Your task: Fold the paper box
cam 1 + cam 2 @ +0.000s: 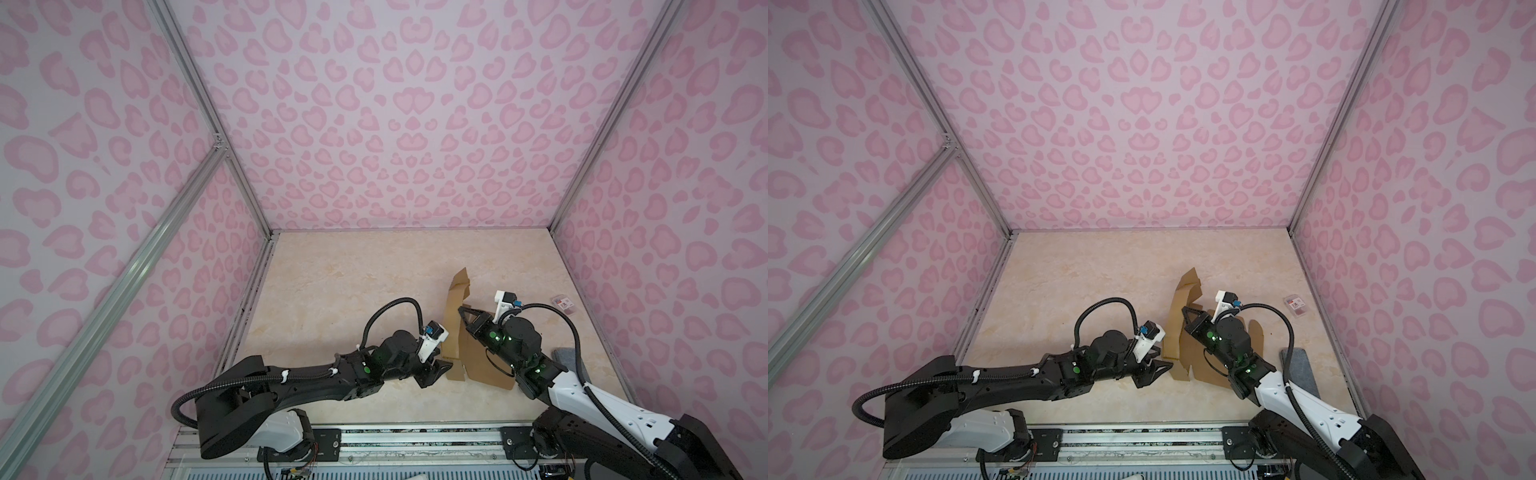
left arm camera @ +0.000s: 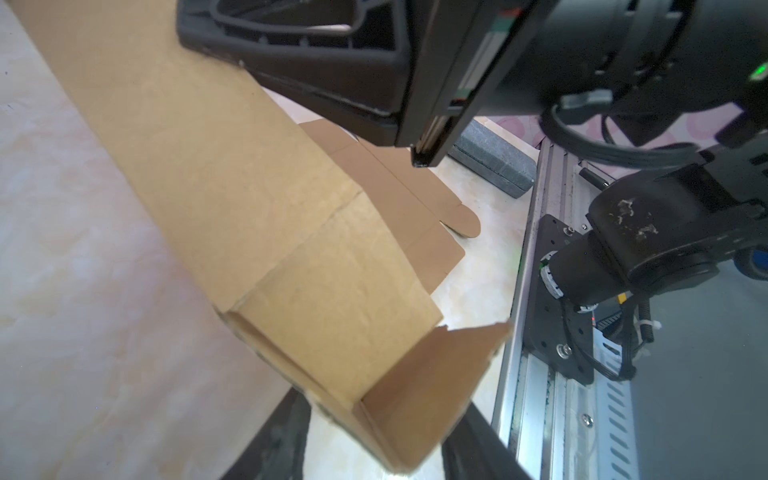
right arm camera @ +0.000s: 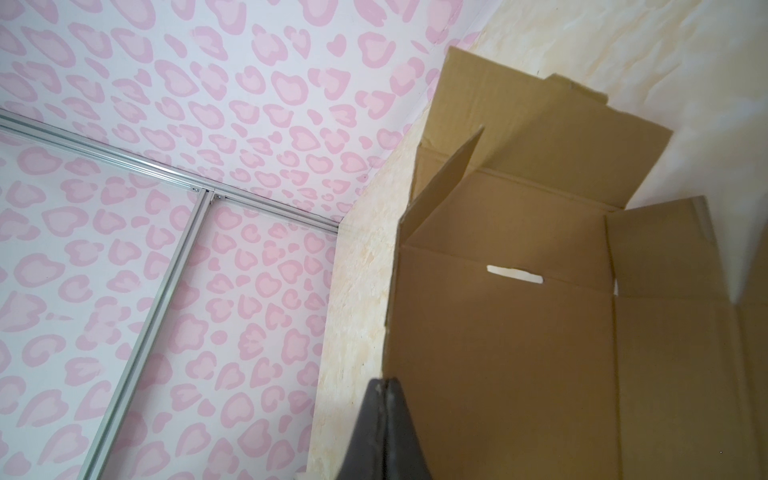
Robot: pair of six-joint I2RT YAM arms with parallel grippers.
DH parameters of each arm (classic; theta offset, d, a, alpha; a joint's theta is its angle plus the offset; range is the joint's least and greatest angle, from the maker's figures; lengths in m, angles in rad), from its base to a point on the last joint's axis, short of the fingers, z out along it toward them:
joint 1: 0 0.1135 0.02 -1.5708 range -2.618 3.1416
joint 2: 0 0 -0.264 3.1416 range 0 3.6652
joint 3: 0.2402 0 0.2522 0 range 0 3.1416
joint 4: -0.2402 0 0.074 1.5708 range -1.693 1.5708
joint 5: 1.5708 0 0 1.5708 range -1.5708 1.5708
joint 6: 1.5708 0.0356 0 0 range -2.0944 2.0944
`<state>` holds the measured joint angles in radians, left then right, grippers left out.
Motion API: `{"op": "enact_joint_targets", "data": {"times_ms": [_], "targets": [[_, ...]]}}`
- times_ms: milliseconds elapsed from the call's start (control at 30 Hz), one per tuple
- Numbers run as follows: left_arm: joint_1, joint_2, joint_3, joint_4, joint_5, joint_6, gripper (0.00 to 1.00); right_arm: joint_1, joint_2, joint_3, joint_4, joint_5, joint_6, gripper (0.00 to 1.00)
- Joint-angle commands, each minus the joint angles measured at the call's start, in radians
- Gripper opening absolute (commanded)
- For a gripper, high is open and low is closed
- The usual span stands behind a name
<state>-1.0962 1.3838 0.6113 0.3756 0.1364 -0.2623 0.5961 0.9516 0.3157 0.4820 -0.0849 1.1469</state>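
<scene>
Found the paper box (image 1: 453, 328) (image 1: 1173, 328) on the desk (image 1: 332, 291), right of middle and toward the near edge in both top views, only partly folded. Noted one long panel raised on edge, with the other flaps lying flat on the desk under the right arm. Saw a short slot cut along one crease in the right wrist view (image 3: 540, 353).

Logged the left claw (image 1: 444, 359) (image 1: 1165, 358) with jaws apart, straddling the near end of the raised panel. Confirmed in the left wrist view (image 2: 374, 449): one finger on each side of the folded end flap (image 2: 415, 386), with a sliver of bare desk showing between one finger and the cardboard.

Logged the right claw (image 1: 460, 309) (image 1: 1183, 309) (image 3: 384, 386) pressed together, with nothing seen between the fingers. Placed its tip at the raised panel about halfway along, on the side facing the right arm. Could not settle contact between tip and cardboard.

Spotted a small clear packet (image 1: 563, 303) (image 1: 1296, 305) with a red-white label near the right wall, well apart from the box. Spotted a grey pad (image 1: 567, 357) (image 1: 1298, 365) beside the right arm.
</scene>
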Motion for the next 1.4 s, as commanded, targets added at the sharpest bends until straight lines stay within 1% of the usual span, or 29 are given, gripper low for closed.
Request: {"op": "enact_joint_targets", "data": {"times_ms": [0, 100, 233, 433, 633, 833, 1133, 1367], "targets": [[0.0, 0.013, 0.013, 0.069, -0.005, -0.043, 0.52, 0.007, -0.011, -0.009, 0.001, 0.04, -0.002, 0.0], [-0.004, 0.022, 0.015, 0.084, 0.01, -0.058, 0.51, 0.015, -0.017, -0.012, 0.003, 0.051, -0.001, 0.0], [-0.006, 0.027, 0.014, 0.089, -0.004, -0.064, 0.5, 0.03, -0.029, -0.021, 0.024, 0.076, -0.003, 0.0], [-0.005, 0.008, 0.017, 0.057, -0.081, -0.035, 0.49, 0.039, -0.039, -0.019, 0.065, 0.092, 0.0, 0.0], [0.002, 0.027, 0.052, 0.04, -0.122, -0.026, 0.49, 0.061, -0.036, -0.017, 0.096, 0.124, 0.002, 0.0], [0.004, 0.06, 0.074, 0.065, -0.115, -0.066, 0.48, 0.065, -0.046, -0.03, 0.108, 0.145, 0.009, 0.0], [0.004, 0.075, 0.082, 0.076, -0.151, -0.135, 0.47, 0.077, -0.061, -0.059, 0.107, 0.189, 0.019, 0.0], [0.005, 0.095, 0.089, 0.113, -0.098, -0.169, 0.5, 0.079, -0.051, -0.066, 0.104, 0.207, 0.009, 0.0]]}}
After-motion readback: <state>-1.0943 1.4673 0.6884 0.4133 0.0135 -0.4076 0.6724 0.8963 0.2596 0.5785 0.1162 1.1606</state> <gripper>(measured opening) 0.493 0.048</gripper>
